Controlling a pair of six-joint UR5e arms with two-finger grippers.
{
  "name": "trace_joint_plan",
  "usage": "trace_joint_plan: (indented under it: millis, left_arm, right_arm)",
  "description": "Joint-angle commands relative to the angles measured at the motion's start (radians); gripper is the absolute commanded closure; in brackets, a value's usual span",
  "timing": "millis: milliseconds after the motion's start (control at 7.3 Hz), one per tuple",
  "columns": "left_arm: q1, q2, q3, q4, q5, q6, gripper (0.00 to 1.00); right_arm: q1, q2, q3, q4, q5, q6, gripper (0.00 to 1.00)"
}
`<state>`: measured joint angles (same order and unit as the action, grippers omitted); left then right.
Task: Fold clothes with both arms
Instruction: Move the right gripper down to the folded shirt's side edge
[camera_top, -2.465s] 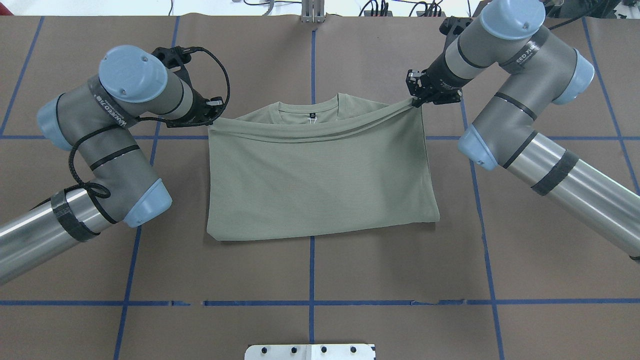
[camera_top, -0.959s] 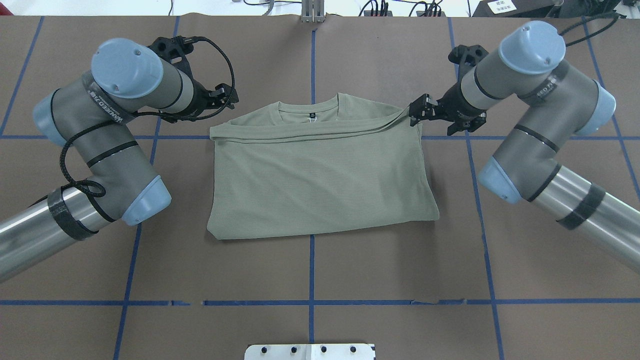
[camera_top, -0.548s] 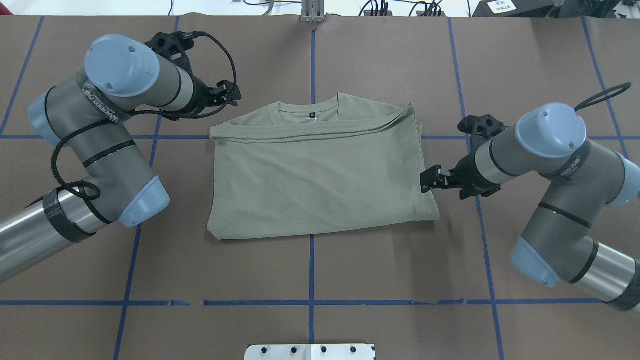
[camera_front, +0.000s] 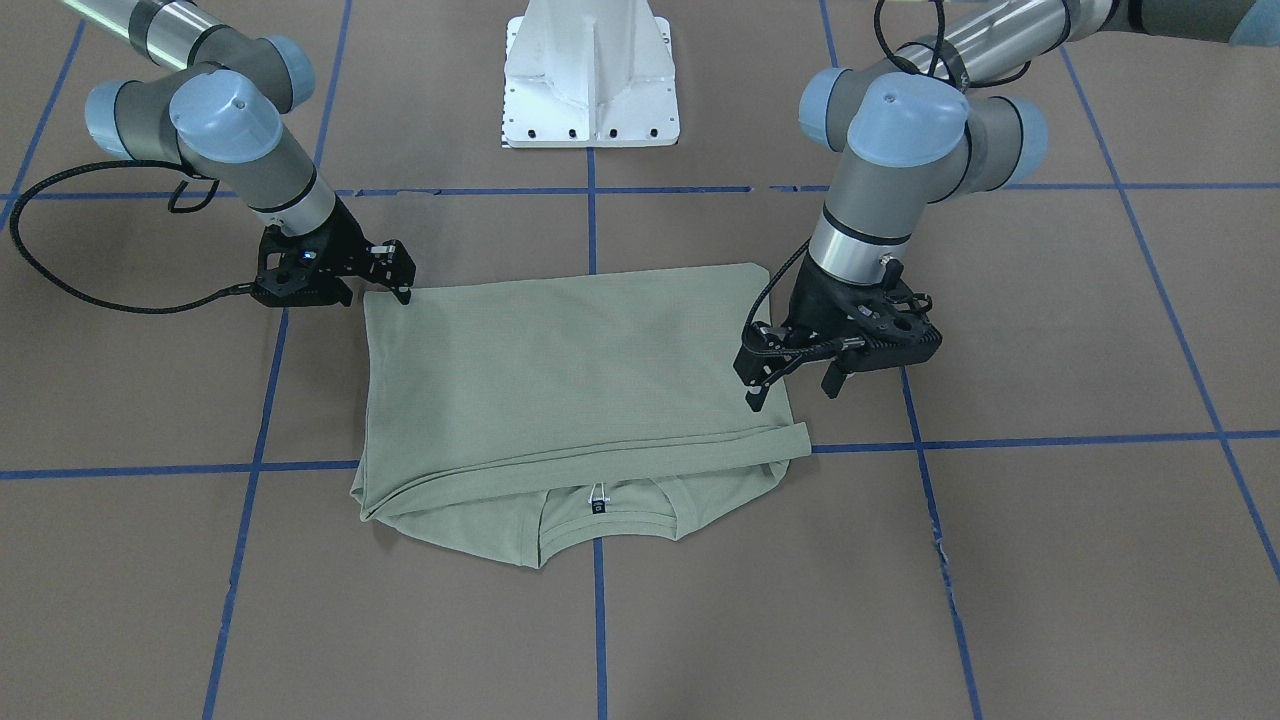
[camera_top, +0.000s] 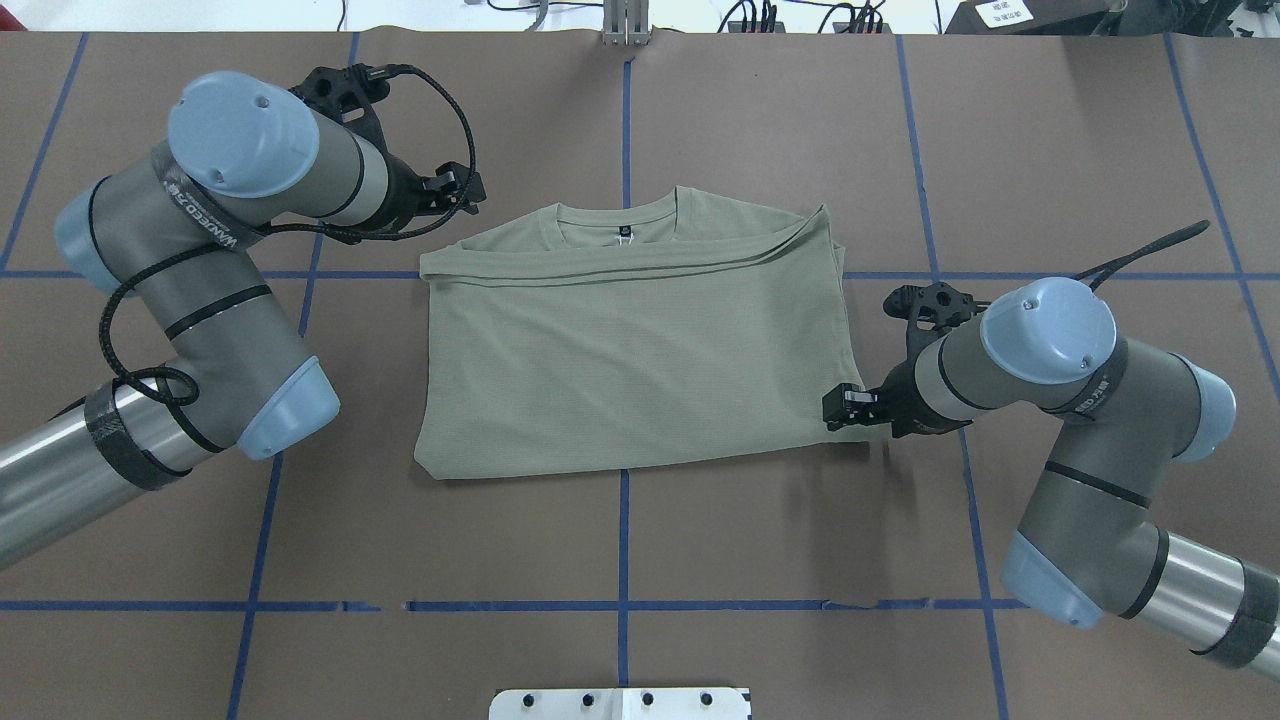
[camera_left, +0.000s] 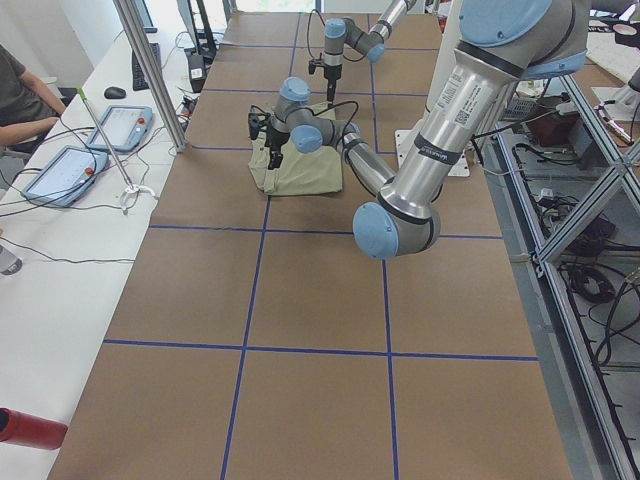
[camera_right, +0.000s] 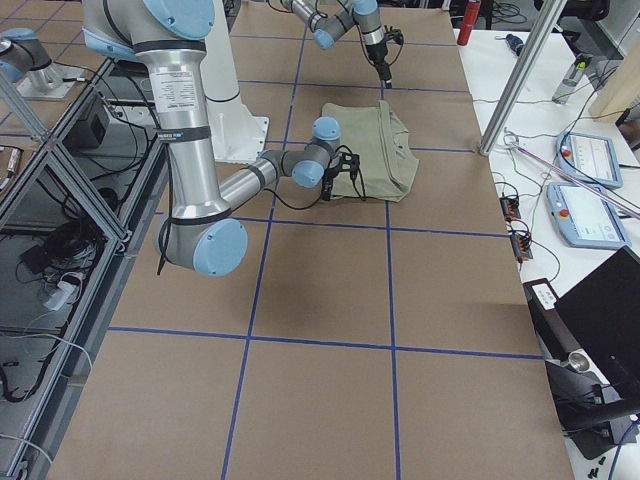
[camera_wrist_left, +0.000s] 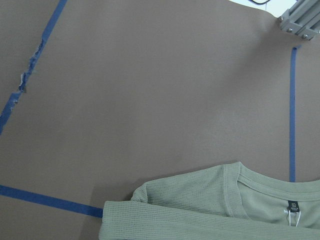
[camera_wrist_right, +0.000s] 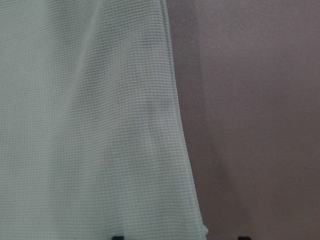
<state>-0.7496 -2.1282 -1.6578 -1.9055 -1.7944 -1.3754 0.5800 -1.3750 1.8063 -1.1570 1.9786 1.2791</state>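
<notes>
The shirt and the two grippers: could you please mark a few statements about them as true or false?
1. The shirt lies folded on the table with its collar on the side away from the robot. True.
2. The left gripper is shut on the shirt. False: it is open and holds nothing, near the shirt's far corner.
3. The right gripper is at the collar. False: it is at the shirt's near corner, open, with the shirt's edge between its fingertips in the right wrist view.
4. A dark tag shows inside the collar. True.
</notes>
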Motion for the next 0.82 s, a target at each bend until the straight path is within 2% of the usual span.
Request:
trace_joint_plan:
  millis: [0, 274, 685]
  left_arm:
    - [0.001, 0.002, 0.000, -0.001, 0.001, -0.001, 0.00]
    - [0.003, 0.008, -0.002, -0.001, 0.006, 0.001, 0.00]
    - [0.004, 0.016, -0.008, -0.003, 0.007, 0.004, 0.00]
  right_arm:
    - [0.000, 0.001, -0.002, -0.003, -0.001, 0.000, 0.56]
    - [0.000, 0.001, -0.001, -0.001, -0.001, 0.000, 1.00]
    - [0.006, -0.001, 0.008, -0.001, 0.011, -0.001, 1.00]
